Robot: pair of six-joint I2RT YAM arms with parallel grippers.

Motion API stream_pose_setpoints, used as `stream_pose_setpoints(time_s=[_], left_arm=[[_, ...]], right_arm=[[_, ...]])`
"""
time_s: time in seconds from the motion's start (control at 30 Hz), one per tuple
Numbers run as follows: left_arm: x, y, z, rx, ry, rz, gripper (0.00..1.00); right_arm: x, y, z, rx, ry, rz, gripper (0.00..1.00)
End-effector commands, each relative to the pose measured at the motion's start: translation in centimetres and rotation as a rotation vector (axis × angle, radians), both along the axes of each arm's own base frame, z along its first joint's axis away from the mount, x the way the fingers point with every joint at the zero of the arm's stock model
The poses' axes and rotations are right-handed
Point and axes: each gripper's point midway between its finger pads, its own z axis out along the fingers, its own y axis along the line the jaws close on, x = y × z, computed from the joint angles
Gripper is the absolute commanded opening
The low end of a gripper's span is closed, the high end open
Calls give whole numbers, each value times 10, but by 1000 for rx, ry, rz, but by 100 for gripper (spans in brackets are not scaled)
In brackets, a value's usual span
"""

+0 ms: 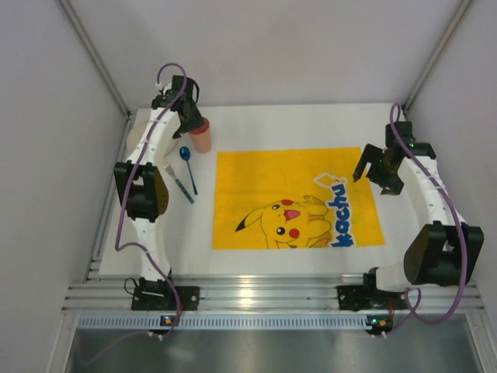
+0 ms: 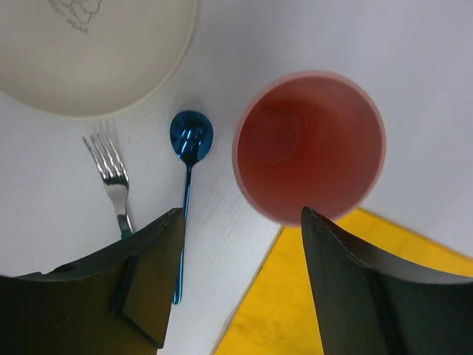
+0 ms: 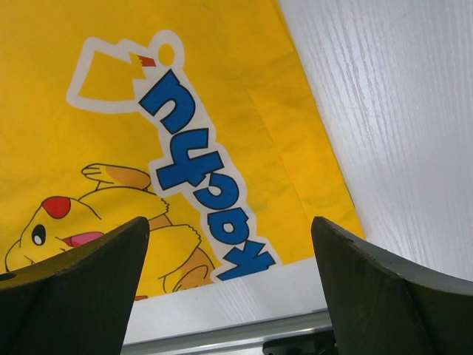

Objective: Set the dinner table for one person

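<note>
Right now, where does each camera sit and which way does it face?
Top external: above, behind the bases, looking down on the dinner table and mat; both arms show.
Left wrist: above the cup, spoon, fork and plate, looking down; the open left gripper shows.
Right wrist: above the mat's corner, looking down; the open right gripper shows.
Shared: top and left wrist both show cup and spoon.

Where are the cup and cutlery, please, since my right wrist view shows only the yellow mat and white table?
Observer: The pink cup stands on the dinner table beside the far left corner of the yellow mat.
Operator: Is the left gripper holding it?
Observer: No, the left gripper hovers above it with jaws open.
Operator: And the cutlery?
Observer: A blue spoon and a fork lie left of the mat, next to a cream plate.
</note>
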Motion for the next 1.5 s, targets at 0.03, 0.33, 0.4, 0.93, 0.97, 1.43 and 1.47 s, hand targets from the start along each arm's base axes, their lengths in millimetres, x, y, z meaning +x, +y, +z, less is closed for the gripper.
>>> stream_pose_setpoints(time_s=[0.03,0.33,0.4,0.93,0.97,1.43,1.47], left_arm=[[41,-5,9,-29,-90,-2,69],[64,-9,-30,-51,-52,-16,34],[63,-7,-35,-50,-42,-18,20],[-6,-148,45,-13,-110,-489,0],[-14,-160,45,-10,-103,-521,0],[-128,-246,53,-66,-69,-714,0],[-129,-251,57,-87,-82,-725,0]], right_arm=[[-8,1,6,-19,1,22,91],[-3,-2,2,-32,24,17,91],[2,-2,5,-31,17,16,91],[74,148,112,229,-272,443,91],[77,160,124,239,-302,473,92],[55,215,56,351,-186,533,84],[52,216,48,345,-172,537,83]])
